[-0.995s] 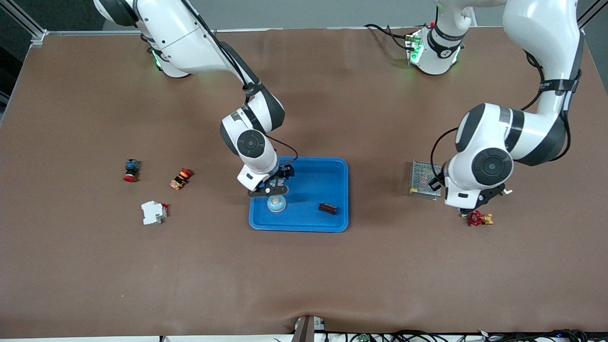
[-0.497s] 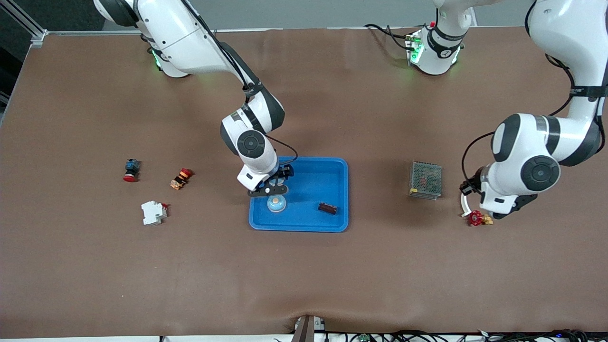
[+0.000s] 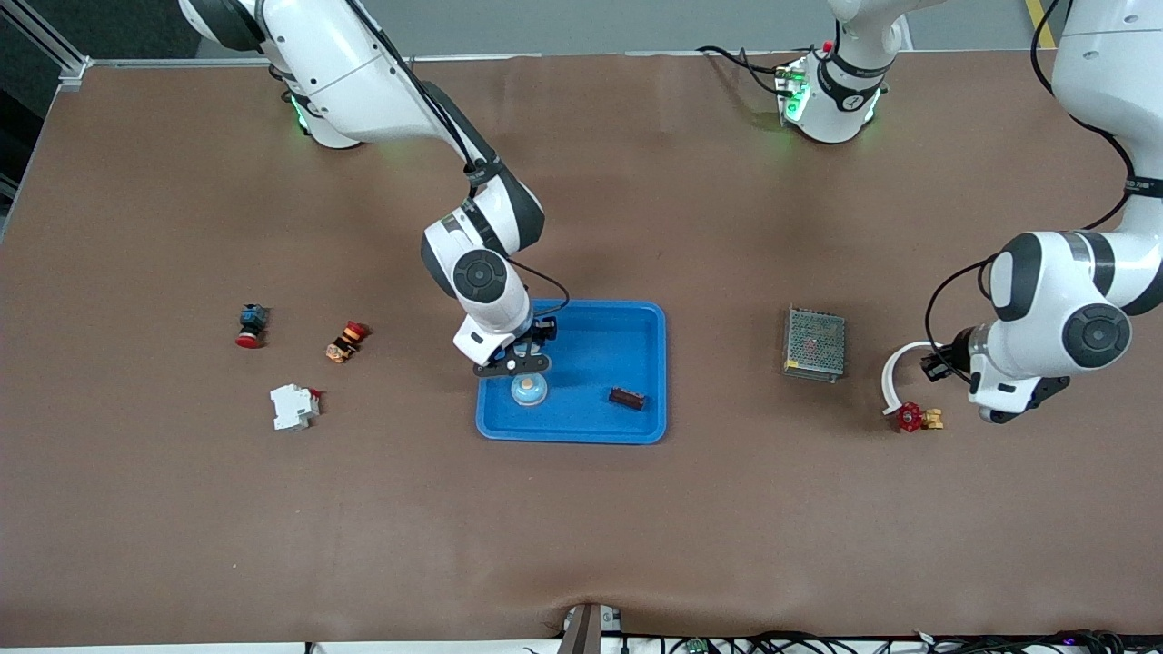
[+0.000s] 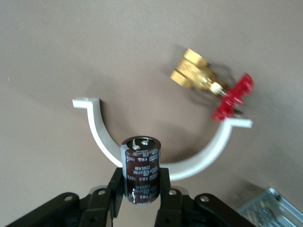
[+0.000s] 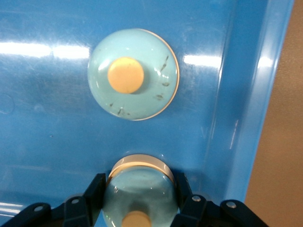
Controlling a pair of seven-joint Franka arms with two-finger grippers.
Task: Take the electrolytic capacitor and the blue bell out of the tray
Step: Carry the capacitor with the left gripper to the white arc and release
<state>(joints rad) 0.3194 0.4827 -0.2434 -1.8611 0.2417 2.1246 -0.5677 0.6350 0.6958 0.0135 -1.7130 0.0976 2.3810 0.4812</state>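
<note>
Capacitor held on its side — pale-blue bell in tray.

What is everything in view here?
tray: one, blue, table centre.
bell: two, pale blue; one in tray, one in right gripper.
capacitor: two, dark brown; one in tray, one in left gripper.
mesh box: one, silver, toward left arm's end.
bracket: one, white, beside valve.
valve: one, red and brass, nearer camera than mesh box.
push buttons: two, red-capped, toward right arm's end.
breaker: one, white, beside push buttons.
right gripper: shut, over tray.
left gripper: shut, beside bracket.
</note>
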